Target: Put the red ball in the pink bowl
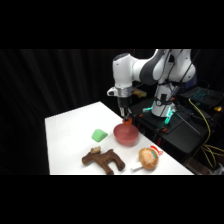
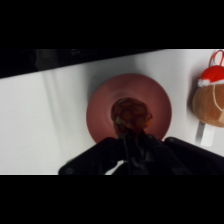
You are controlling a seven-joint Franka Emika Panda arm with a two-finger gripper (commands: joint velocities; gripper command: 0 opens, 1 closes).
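Observation:
The pink bowl (image 1: 125,136) stands near the white table's right edge. My gripper (image 1: 126,117) hangs straight down just above the bowl's far rim, shut on the tiny red ball (image 1: 128,121) at its fingertips. In the wrist view the red ball (image 2: 131,113) sits at the end of my gripper (image 2: 131,129), dark and shaded, right over the middle of the pink bowl (image 2: 100,112). The ball does not touch the bowl's floor.
A green block (image 1: 99,134) lies left of the bowl. A brown plush animal (image 1: 104,160) and a tan-orange round toy (image 1: 148,158) (image 2: 210,102) lie nearer the front. Dark equipment with cables (image 1: 200,117) stands past the table's right edge.

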